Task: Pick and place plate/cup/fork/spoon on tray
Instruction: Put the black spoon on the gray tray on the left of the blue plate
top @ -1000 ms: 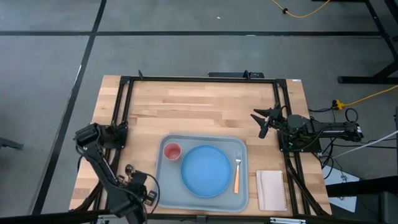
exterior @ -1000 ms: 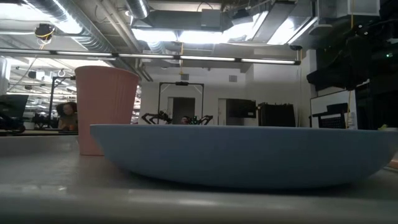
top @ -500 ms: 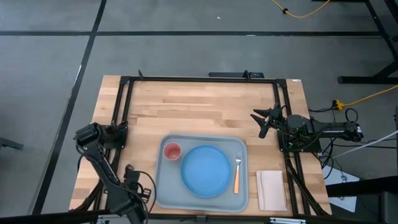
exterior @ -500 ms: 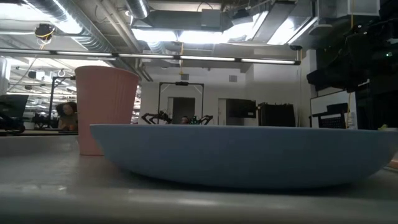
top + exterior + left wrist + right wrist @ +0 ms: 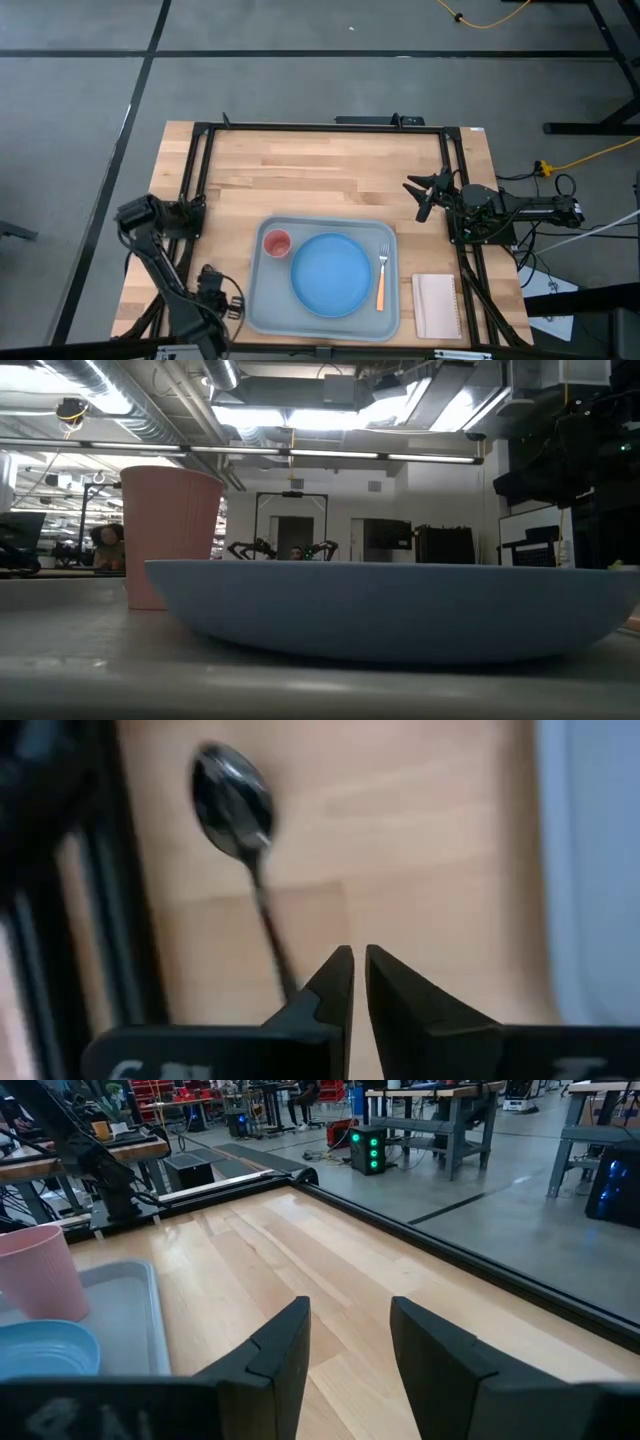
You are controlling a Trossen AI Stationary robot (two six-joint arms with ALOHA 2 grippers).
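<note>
Counting: I see one tray [image 5: 322, 278], one plate [image 5: 331, 273], one cup [image 5: 277, 244], one fork [image 5: 381, 277], one spoon [image 5: 243, 838].
Spoon: on the wood beside the tray; handle end hidden behind the fingers.
Left gripper [image 5: 359, 972]: nearly closed, holding nothing.
Right gripper [image 5: 350, 1338]: parted, parked at the table's right edge.

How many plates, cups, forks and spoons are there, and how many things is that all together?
Plates: 1, the blue plate
Cups: 1, the pink cup
Forks: 1, the fork with the orange handle
Spoons: 1, the dark spoon, seen only in the left wrist view
Total: 4
</note>
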